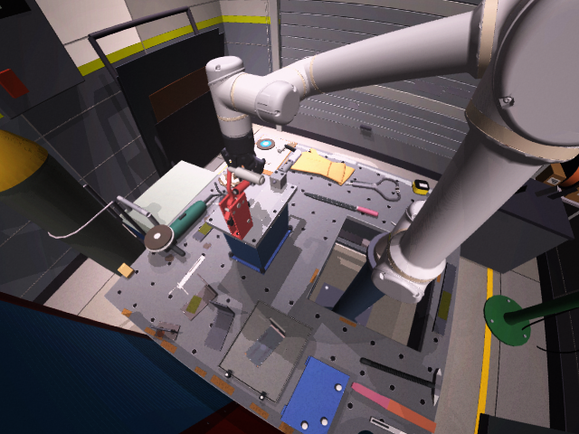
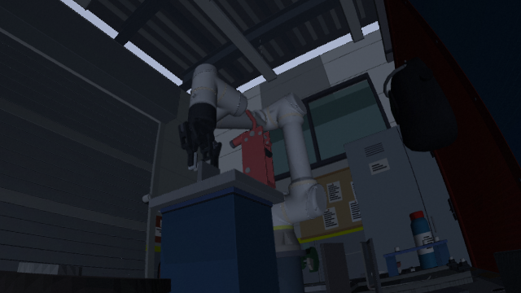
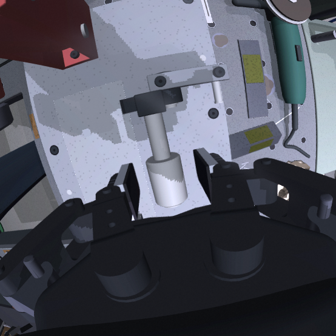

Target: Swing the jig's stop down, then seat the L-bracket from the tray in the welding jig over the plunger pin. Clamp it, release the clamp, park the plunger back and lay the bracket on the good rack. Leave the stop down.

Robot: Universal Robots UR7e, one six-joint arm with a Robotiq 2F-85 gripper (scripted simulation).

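Observation:
The plunger knob (image 3: pixel 167 181) lies between the fingers of my gripper (image 3: pixel 166 177), on the grey jig plate (image 1: pixel 255 205) atop the blue pedestal. The gripper is open and holds nothing. The plunger's rod runs from the knob to a dark guide block (image 3: pixel 150 103). A flat grey stop arm (image 3: pixel 188 76) lies across the plate just past the block. The red toggle clamp (image 1: pixel 236 210) stands at the plate's near-left edge with its handle raised. An L-bracket (image 1: pixel 273 332) lies in the tray (image 1: pixel 264 350) near the table's front edge.
Behind the jig lie a yellow glove (image 1: pixel 325 167), a hammer and a blue-centred disc. An angle grinder (image 1: pixel 180 226) lies left of the pedestal. A file (image 1: pixel 341 204) and pliers lie to the right. A blue rack (image 1: pixel 315 394) lies at the front.

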